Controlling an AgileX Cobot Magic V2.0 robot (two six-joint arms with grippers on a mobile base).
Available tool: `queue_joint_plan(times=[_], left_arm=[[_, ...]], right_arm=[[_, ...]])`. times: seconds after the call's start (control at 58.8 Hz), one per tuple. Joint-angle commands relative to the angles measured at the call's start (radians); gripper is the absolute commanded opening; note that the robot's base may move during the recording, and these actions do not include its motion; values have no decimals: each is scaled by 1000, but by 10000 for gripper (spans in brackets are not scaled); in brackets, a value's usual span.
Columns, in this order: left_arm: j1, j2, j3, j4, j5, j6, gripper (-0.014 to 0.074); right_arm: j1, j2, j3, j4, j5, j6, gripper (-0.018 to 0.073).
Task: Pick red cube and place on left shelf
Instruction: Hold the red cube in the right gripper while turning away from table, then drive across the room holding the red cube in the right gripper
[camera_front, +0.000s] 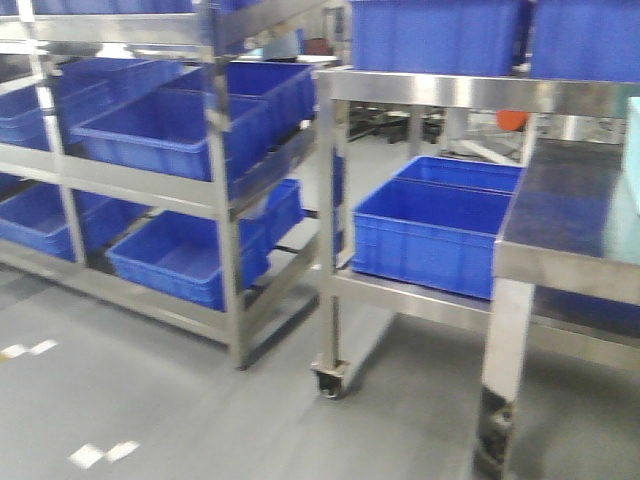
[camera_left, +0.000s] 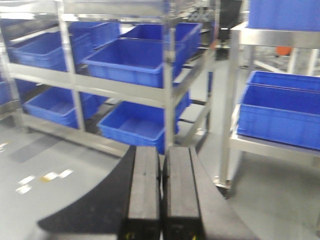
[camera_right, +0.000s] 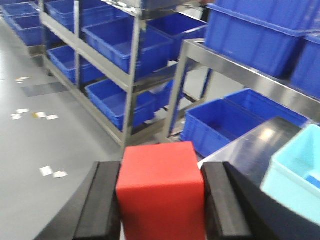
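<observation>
In the right wrist view the red cube (camera_right: 161, 187) fills the gap between two black fingers, and my right gripper (camera_right: 161, 200) is shut on it, held in the air above the floor. My left gripper (camera_left: 161, 187) is shut with its two black fingers pressed together and nothing between them. The left shelf (camera_front: 215, 200) is a steel rack with blue bins on its tiers, at the left of the front view, also seen as the steel rack (camera_left: 167, 95) and the steel rack (camera_right: 131, 85). Neither gripper shows in the front view.
A wheeled steel cart (camera_front: 335, 280) with blue bins (camera_front: 430, 235) stands right of the rack. A steel table (camera_front: 560, 230) is at the near right, with a light blue tub (camera_right: 300, 175) on it. White tape marks (camera_front: 100, 453) lie on the grey floor.
</observation>
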Motion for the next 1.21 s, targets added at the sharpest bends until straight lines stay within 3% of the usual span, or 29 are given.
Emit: queue_joint_plan(times=[0.0, 1.19], left_arm=[[-5, -16, 23, -3, -87, -1, 102], [-5, -16, 23, -3, -87, -1, 102]], right_arm=[[1, 6, -27, 11, -81, -3, 62], [1, 6, -27, 11, -80, -3, 62]])
